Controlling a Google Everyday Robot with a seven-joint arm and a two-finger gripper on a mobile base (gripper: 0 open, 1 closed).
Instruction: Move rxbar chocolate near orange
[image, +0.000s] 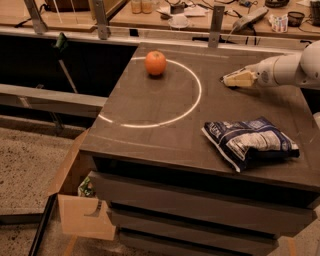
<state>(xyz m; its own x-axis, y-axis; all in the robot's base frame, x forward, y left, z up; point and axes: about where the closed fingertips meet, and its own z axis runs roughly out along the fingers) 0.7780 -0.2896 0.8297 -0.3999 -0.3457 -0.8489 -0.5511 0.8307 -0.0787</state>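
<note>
Gripper (239, 79) low over table (150, 112), right side; grip state cannot be told. Orange (155, 63) near far edge, open tabletop between.

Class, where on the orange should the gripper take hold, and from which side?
Probably across its widest middle, from above: the orange is round and stands alone on the table, open all round. The gripper sits low over the table, to the right in the camera view, well apart from it.
</note>
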